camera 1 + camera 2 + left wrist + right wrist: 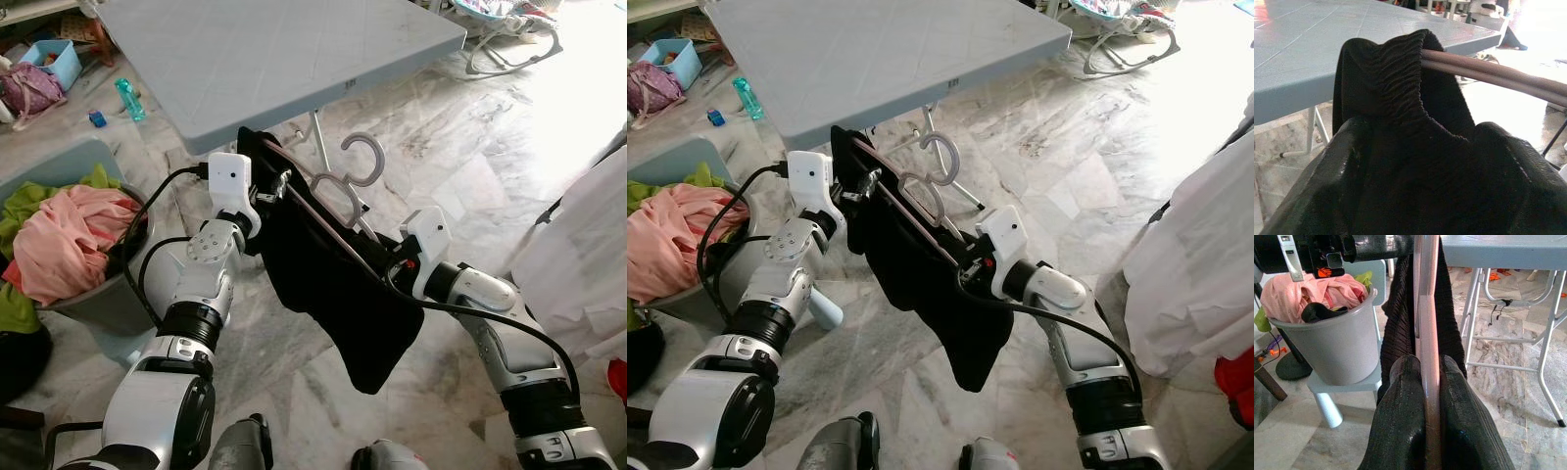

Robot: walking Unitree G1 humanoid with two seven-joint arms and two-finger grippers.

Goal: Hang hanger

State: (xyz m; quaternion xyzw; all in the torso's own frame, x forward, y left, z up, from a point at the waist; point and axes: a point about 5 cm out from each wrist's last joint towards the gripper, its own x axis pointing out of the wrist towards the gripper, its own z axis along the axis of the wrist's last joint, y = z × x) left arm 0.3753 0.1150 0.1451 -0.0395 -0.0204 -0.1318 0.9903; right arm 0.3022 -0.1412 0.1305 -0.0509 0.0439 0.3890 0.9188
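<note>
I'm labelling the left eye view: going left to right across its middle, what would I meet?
Laundry bucket with pink clothes → left end effector → black garment on the hanger → right end effector → white cloth.

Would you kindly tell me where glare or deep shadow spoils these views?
Left eye view: sunlight burns out the floor at top right; hanger and garment stay sharp. Left wrist view: the top right corner is blown white, and the left gripper is dark and featureless against the cloth. Right wrist view: evenly lit, the right gripper clamped on the hanger bar, bucket clear.
</note>
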